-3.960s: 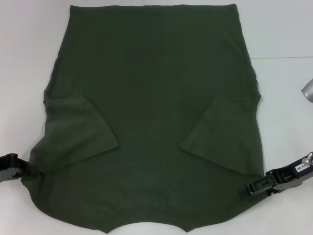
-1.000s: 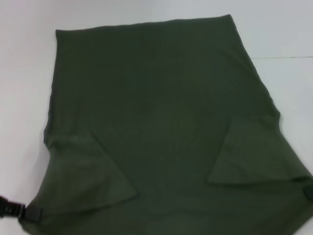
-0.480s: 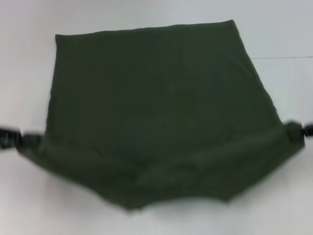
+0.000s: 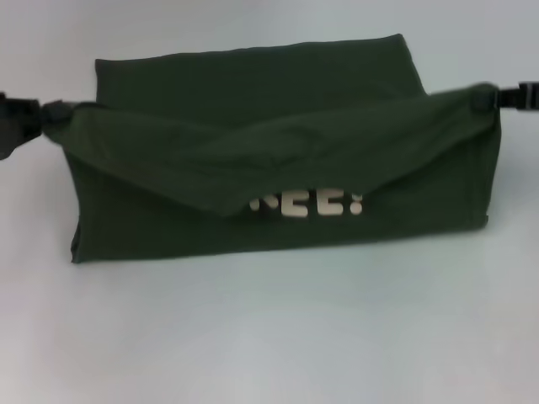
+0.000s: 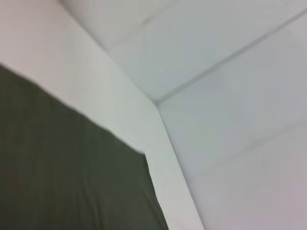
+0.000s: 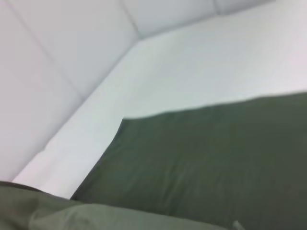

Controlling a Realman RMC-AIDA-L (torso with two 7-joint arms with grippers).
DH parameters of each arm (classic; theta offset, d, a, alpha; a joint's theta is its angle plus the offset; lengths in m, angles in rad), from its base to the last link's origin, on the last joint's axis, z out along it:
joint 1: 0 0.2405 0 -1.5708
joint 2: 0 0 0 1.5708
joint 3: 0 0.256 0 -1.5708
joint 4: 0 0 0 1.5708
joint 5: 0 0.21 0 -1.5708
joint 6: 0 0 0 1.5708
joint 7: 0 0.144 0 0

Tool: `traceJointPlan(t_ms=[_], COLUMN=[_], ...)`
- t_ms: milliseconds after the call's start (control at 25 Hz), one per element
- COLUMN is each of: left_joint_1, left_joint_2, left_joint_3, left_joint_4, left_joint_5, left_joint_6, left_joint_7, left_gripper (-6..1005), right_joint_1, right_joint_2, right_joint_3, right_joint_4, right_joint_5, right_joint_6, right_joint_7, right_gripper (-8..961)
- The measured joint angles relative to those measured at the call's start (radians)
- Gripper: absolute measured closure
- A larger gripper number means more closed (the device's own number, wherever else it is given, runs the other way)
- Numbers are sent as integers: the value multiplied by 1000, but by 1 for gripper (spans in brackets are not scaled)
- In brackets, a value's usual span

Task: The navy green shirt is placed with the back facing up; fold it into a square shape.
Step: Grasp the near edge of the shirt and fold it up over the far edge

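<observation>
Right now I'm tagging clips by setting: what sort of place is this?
Probably a lab folding station: a bare white table, plain white panel walls, and one navy green shirt held between the left gripper and right gripper.

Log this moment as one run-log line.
step: folding near end toward far edge | left gripper: shut on navy green shirt, raised | right gripper: shut on shirt, raised | white lettering exposed | fold not laid down
</observation>
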Motion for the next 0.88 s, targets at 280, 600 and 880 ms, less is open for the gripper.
traceJointPlan(t_ms=[280, 600, 880], left_joint_1=[-41, -58, -86], left_joint_2=[-64, -97, -138], left_joint_3=[-2, 8, 4], left_joint_4=[-32, -81, -113], left_joint_5=[-34, -73, -75], left_joint_6=[-196, -406, -542], left_joint_7=[106, 190, 223], left_gripper=[993, 991, 989], right_joint_1=[35, 58, 81], right_joint_2=[37, 91, 104], right_joint_3=[-54, -70, -101], right_joint_4=[64, 126, 181], right_joint_5=[24, 54, 56], right_joint_6=[219, 448, 556], right_joint_7=[-52, -123, -113], right_gripper=[875, 869, 865])
